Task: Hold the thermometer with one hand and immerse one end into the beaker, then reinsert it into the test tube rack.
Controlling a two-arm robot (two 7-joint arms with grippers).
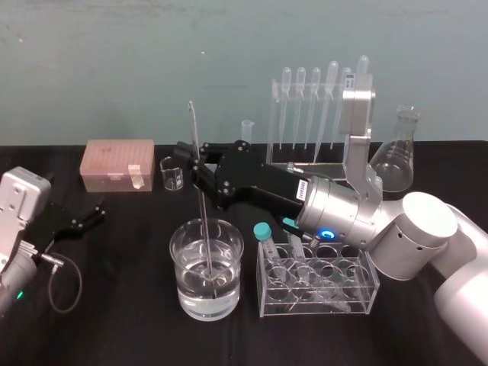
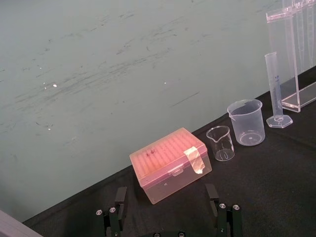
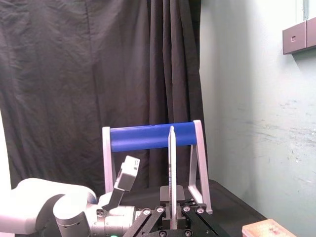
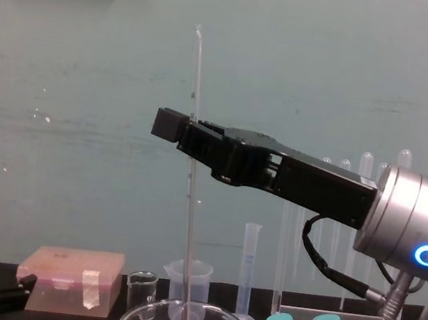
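The thermometer [image 1: 200,183], a long thin glass rod, stands nearly upright with its lower end down in the water of the wide glass beaker [image 1: 183,293]. My right gripper [image 1: 195,158] is shut on it partway up, above the beaker. From the chest the thermometer [image 4: 190,173] passes through the right gripper [image 4: 191,135] and drops inside the beaker's rim [image 4: 140,316]. The right wrist view has the rod [image 3: 171,168] rising from the shut right gripper [image 3: 172,218]. The tall clear rack [image 1: 274,114] stands at the back with pipettes hanging in it. My left gripper [image 1: 90,216] rests open at the left.
A low clear holder [image 1: 358,293] with blue-capped tubes sits right of the beaker. At the back stand a pink box [image 1: 118,164], a tiny glass beaker [image 1: 172,175], a graduated cylinder [image 1: 247,131] and a conical flask [image 1: 398,152]. A plastic spouted beaker [image 2: 245,123] stands near them.
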